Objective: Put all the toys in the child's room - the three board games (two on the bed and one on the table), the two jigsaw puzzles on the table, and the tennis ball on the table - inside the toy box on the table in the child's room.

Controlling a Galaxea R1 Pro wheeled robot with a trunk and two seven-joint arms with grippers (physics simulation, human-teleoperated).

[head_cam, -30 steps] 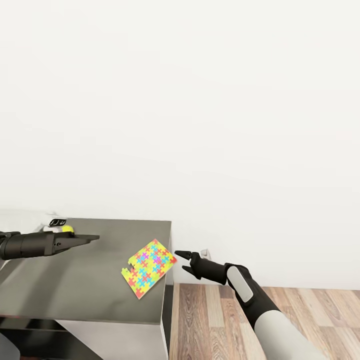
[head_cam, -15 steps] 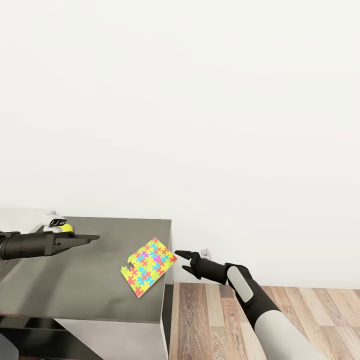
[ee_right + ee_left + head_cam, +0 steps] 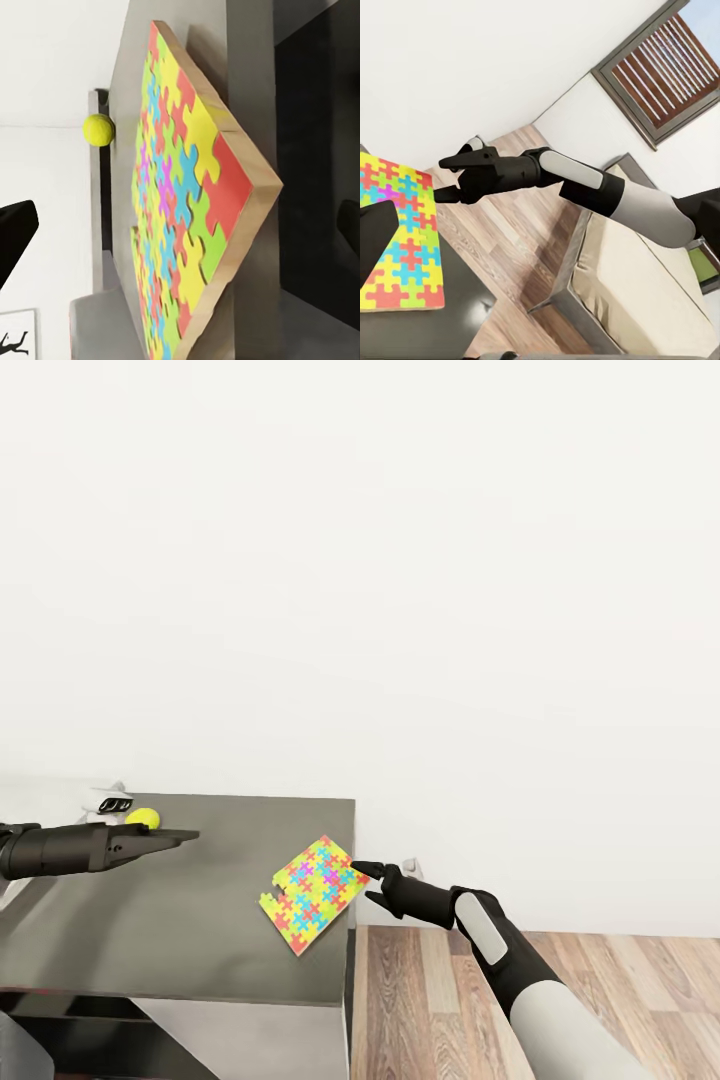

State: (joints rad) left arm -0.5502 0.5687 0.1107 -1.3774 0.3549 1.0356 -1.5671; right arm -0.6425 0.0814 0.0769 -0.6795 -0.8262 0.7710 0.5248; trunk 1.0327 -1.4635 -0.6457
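The right pincer [image 3: 368, 883], fingers apart, now reaches the corner of the jigsaw [image 3: 313, 894] at the dark tabletop [image 3: 190, 920] edge, the robot having edged nearer. The left pincer [image 3: 185, 838], seemingly closed and empty, hovers near the ball [image 3: 143, 819]. A grasp looks imminent.

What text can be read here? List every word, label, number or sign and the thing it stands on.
No readable text in these pictures.
Bright multicoloured flat jigsaw puzzle sheet on the dark grey table top: coloured interlocking pieces, no lettering.
Small yellow-green tennis ball: no marking can be made out.
Small white framed picture with a black mark in the right wrist view: a shape, not legible writing.
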